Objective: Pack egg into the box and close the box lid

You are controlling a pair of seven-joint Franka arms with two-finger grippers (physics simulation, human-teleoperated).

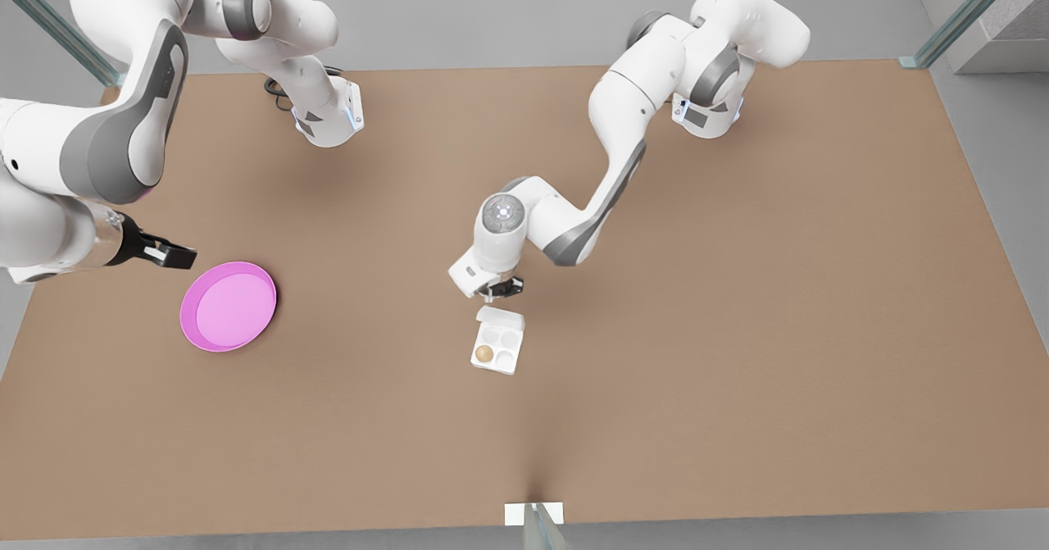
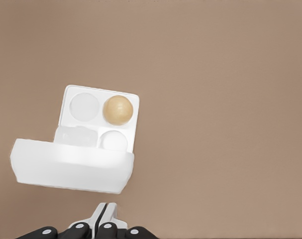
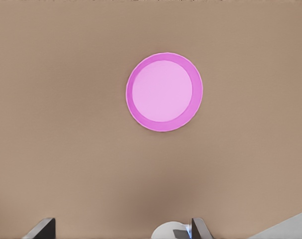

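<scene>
The egg (image 2: 117,110), a smooth tan-brown oval, sits in one round cup of the box (image 2: 99,119), a matte white square carton tray on the brown table (image 1: 737,329), with the box lid (image 2: 71,166), a rounded-square flap, raised at the hinge. The left gripper (image 2: 103,214) hangs just behind the lid, its fingers pressed together. The right gripper (image 1: 168,251), fingers spread apart, hovers near the glossy round pink plate (image 3: 164,92).
</scene>
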